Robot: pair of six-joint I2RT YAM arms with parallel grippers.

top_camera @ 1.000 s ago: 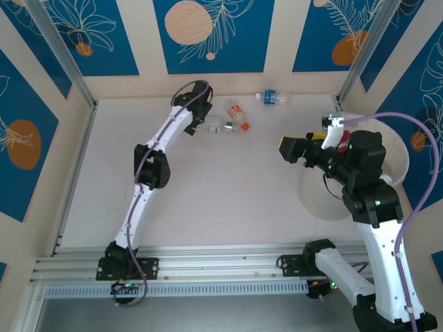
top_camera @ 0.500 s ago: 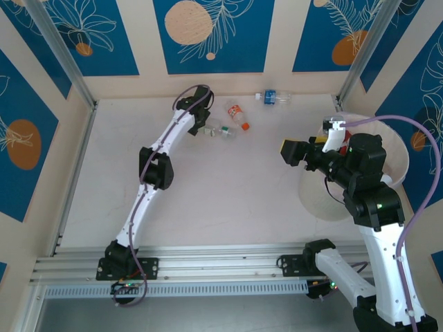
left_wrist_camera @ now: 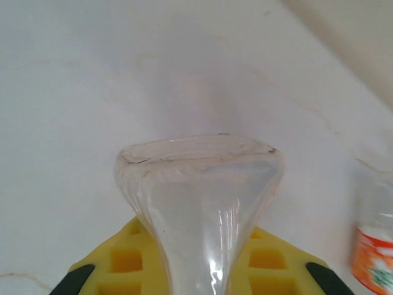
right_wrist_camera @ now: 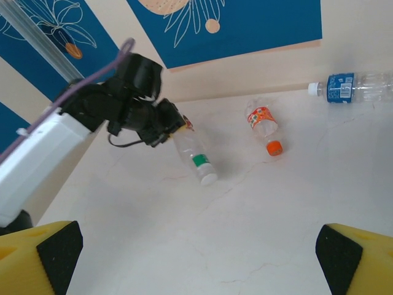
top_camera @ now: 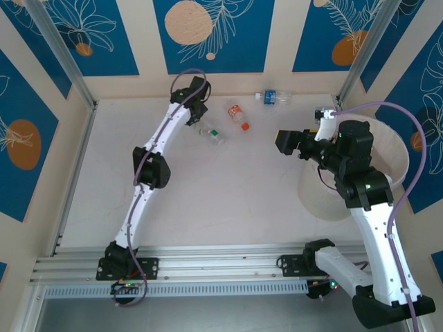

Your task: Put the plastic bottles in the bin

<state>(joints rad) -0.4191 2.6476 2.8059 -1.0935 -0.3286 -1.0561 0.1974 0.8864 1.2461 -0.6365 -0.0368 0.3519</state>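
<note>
Top view: we log the left tool (top_camera: 199,119) at the far side of the desk (top_camera: 228,194), clamped on the green-label bottle (top_camera: 212,133). Its wrist view adds what the top view cannot resolve: the bottle's glossy, flared clear base sits between yellow waffle-moulded pads (left_wrist_camera: 129,258). The right tool (top_camera: 282,142) is spread wide and holds nothing. The orange-capped bottle (top_camera: 237,115) and the blue-label bottle (top_camera: 273,97) lie loose nearby. The round, pale, translucent bin (top_camera: 329,200) sits at the right, partly under the right arm.
</note>
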